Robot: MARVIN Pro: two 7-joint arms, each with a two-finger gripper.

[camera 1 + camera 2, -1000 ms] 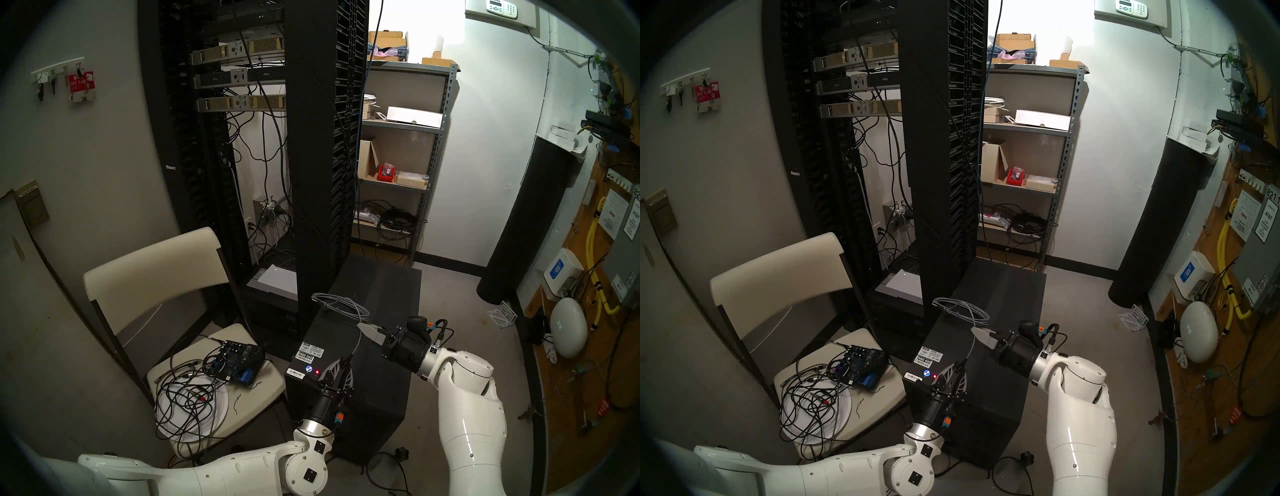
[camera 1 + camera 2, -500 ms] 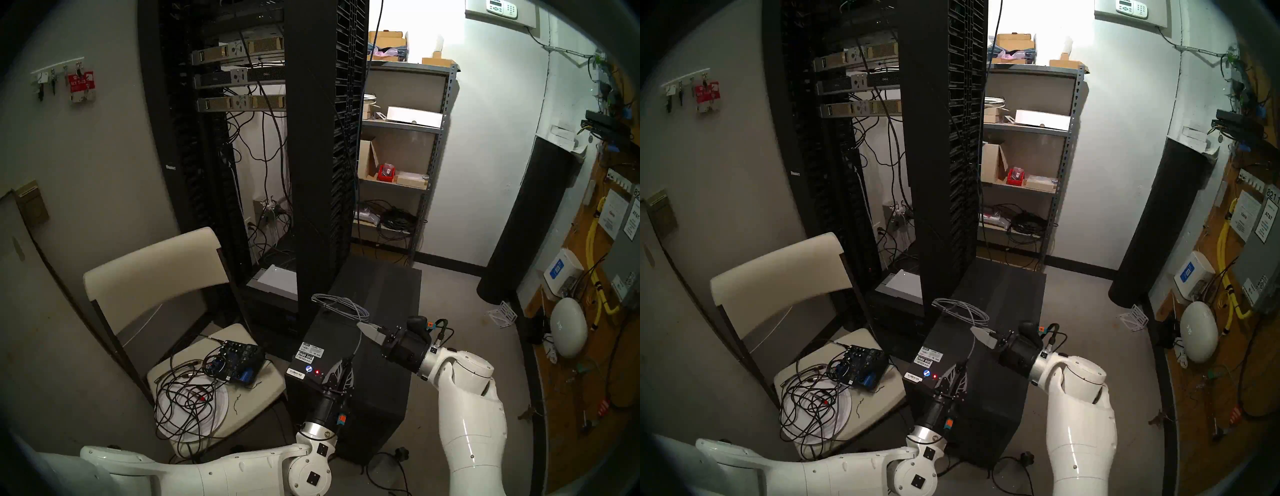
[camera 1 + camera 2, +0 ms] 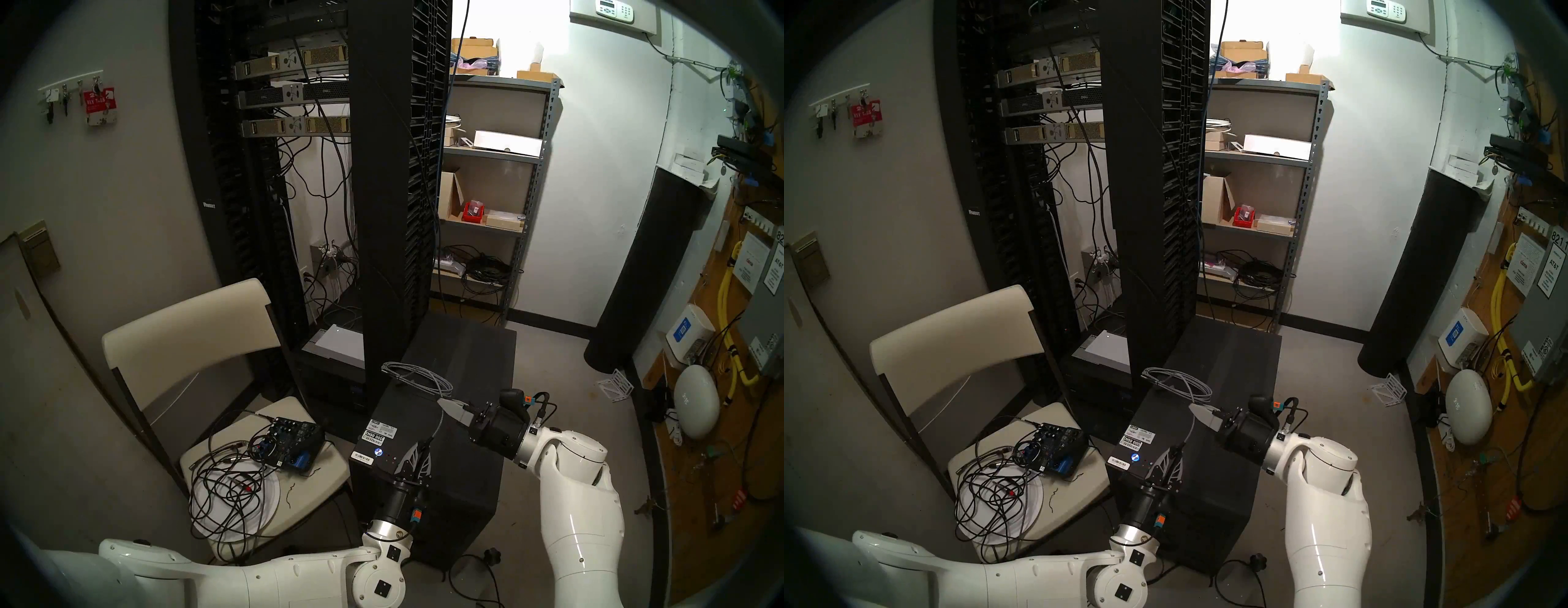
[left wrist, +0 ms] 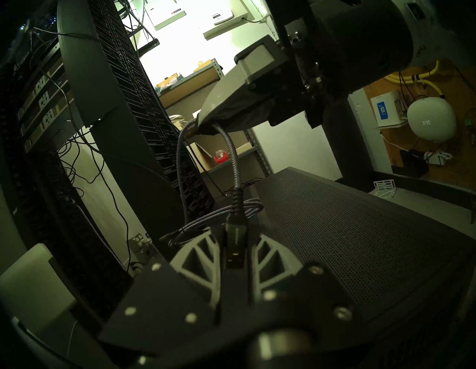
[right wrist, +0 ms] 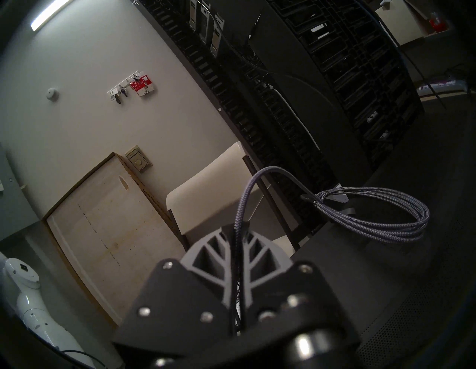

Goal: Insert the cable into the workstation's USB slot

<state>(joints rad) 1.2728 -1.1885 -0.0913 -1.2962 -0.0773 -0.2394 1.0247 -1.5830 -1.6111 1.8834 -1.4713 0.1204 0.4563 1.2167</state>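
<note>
With the plug (image 4: 234,247) pinched between the left fingers (image 4: 198,253) and the right fingers (image 5: 211,251) clamped on the cable (image 3: 424,375) at 1 o'clock above the workstation (image 3: 445,467), tugging could twist the plug off-line.

The cable (image 3: 418,375) is thin, grey and braided, most of it wound in a flat loop lying on the workstation's (image 3: 466,458) top near its far left edge. One strand rises from the loop, arches over and hangs down to a dark plug (image 4: 234,237) with a metal tip. The workstation is a matte-black box standing upright on the floor, its perforated top bearing white stickers and a round blue light near the front edge.
</note>
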